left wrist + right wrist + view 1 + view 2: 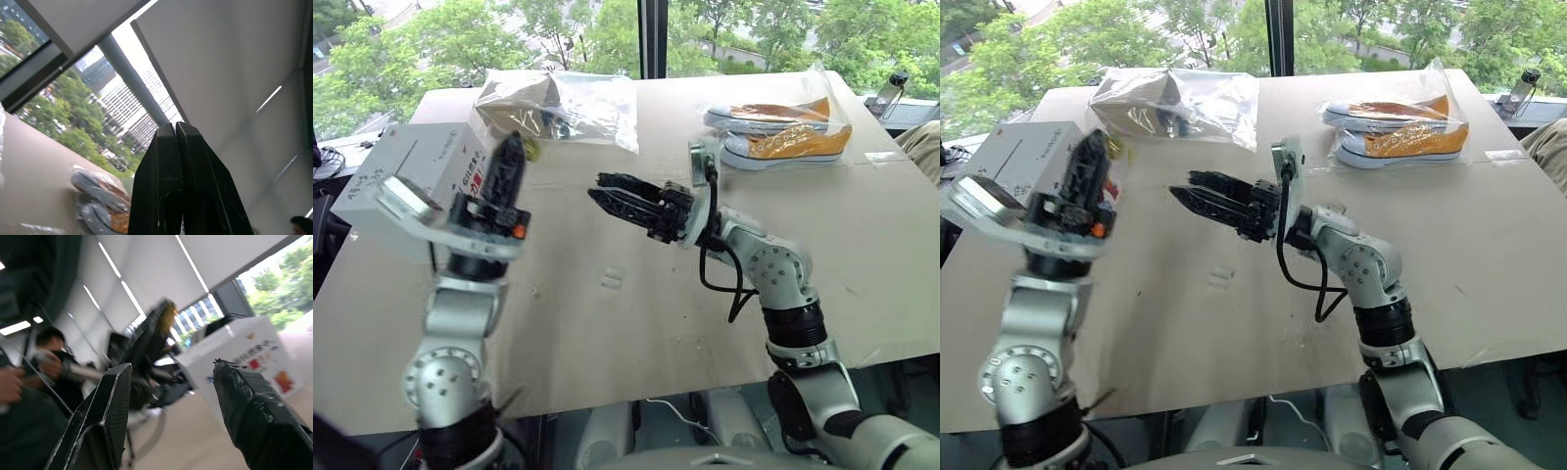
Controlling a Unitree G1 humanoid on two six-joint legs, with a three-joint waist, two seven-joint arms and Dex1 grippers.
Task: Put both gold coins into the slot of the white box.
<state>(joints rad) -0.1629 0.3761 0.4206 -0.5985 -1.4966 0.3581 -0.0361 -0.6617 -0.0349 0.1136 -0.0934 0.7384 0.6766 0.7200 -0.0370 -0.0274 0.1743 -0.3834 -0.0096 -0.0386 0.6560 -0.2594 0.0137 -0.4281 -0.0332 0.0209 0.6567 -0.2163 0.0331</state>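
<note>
The white box point(411, 162) with black lettering stands at the table's left edge; in the right wrist view its cartoon face point(254, 357) shows. Its slot is out of view. My left gripper point(514, 145) is raised in front of the box, pointing up, fingers point(166, 161) pressed shut. A tiny gold coin point(530, 150) sticks out at its tips. The other gold coin is out of view. My right gripper point(595, 187) hovers over the table's middle, pointing left toward the left gripper, open with nothing between its fingers point(112, 406).
A clear plastic bag point(563, 103) with brown contents lies at the back, just behind the left gripper. Orange-yellow sneakers point(783, 132) in plastic lie at the back right. Bare beige table point(607, 313) spreads under both arms. A seated person point(46, 362) shows beyond the table.
</note>
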